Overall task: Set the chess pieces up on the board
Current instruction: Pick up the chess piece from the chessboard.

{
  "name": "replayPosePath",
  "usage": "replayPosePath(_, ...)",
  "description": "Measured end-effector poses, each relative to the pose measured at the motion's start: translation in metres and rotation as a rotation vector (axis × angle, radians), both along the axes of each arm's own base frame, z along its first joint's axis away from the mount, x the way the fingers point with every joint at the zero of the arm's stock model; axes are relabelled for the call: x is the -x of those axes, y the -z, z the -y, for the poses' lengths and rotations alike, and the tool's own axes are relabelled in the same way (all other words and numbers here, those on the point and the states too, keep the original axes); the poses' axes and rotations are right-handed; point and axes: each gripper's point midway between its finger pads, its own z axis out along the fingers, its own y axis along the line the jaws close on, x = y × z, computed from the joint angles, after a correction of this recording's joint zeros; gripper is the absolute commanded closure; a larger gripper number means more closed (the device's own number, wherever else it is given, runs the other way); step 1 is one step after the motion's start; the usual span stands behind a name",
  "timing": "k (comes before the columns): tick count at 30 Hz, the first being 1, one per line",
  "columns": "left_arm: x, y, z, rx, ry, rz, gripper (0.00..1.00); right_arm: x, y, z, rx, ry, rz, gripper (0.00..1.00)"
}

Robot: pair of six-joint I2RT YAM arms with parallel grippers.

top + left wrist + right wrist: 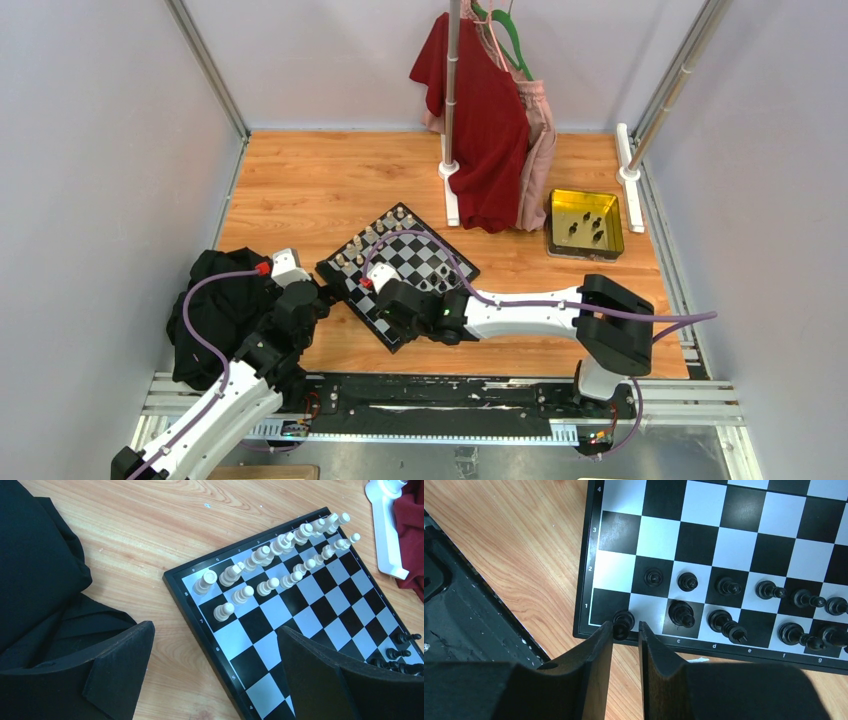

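Black-fingered, the left gripper [215, 630] hangs released at 9 o'clock of the checkered, black-rimmed board [175, 587]; the right gripper [625, 626] flanks a tiny black chessman [624, 620] on the board's 7 o'clock corner in the right wrist view, clamped or not I cannot tell; a skewed pinch could tip it off the rim

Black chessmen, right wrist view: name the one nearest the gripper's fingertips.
The black piece at the board's row-1 corner. It alone stands right at the right gripper's fingertips; the others sit farther along the two rows.
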Motion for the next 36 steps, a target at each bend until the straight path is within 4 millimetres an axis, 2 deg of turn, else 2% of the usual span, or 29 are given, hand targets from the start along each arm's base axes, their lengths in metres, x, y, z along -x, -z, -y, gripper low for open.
replayPosePath(11,0.0,0.0003,0.0001,-0.001,0.0,-0.001,0.0,0.0019,0.0048,-0.0023,0.002,-0.009,-0.012,0.79)
replayPosePath(19,0.0,0.0003,0.0001,-0.001,0.0,-0.001,0.0,0.0012,0.0045,-0.003,-0.004,-0.01,-0.018,1.0)
replayPosePath(36,0.0,0.0003,0.0001,0.0,0.0,-0.001,0.0,0.0006,0.0044,-0.0036,-0.009,-0.009,-0.017,1.0)
